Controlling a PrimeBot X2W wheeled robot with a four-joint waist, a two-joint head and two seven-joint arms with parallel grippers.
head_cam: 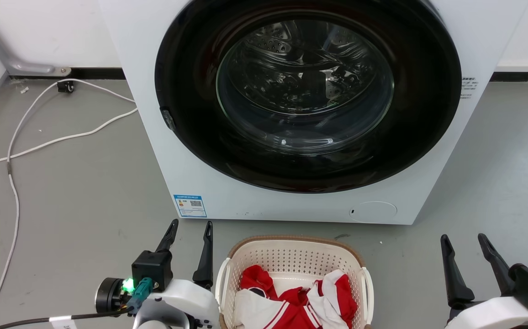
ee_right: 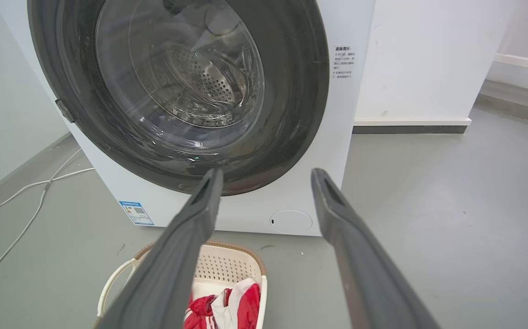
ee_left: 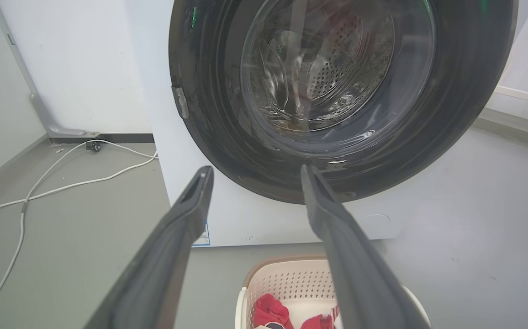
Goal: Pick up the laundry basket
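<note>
Head view: laundry basket point(head_cam: 291, 256) sits on grey floor point(head_cam: 86, 205), bottom centre of frame, just in front of the washing machine point(head_cam: 154, 114). Near edge of basket is cut off by the frame. It stands upright, cream perforated walls, brown rim. White side handles show, one on the left point(head_cam: 220, 278) and one on the right point(head_cam: 368, 288). Inside is a heap of red-and-white clothing point(head_cam: 291, 306), lying low, below rim level.

L gripper point(head_cam: 190, 226): fingers spread apart, nothing between them, tips pointing toward the machine. It hangs just beside the basket's left side; cannot tell if the white wrist housing touches the handle. Green light glows on the wrist.

R gripper point(head_cam: 463, 237): also spread wide, empty, clearly apart from the basket's right handle w/ bare floor between.

Wrist views agree: each pair of dark fingers parted, w/ washer door behind them and basket low in frame (L view has it under the right-hand finger, R view behind the left-hand finger).

Washer: white front, big round door point(head_cam: 305, 87) w/ black surround, shut; steel drum visible thru the glass. Blue label sticker point(head_cam: 190, 205) at lower left corner, round cover point(head_cam: 373, 211) at lower right.

White cable point(head_cam: 40, 146) trails across floor left of the machine, back toward the wall.
</note>
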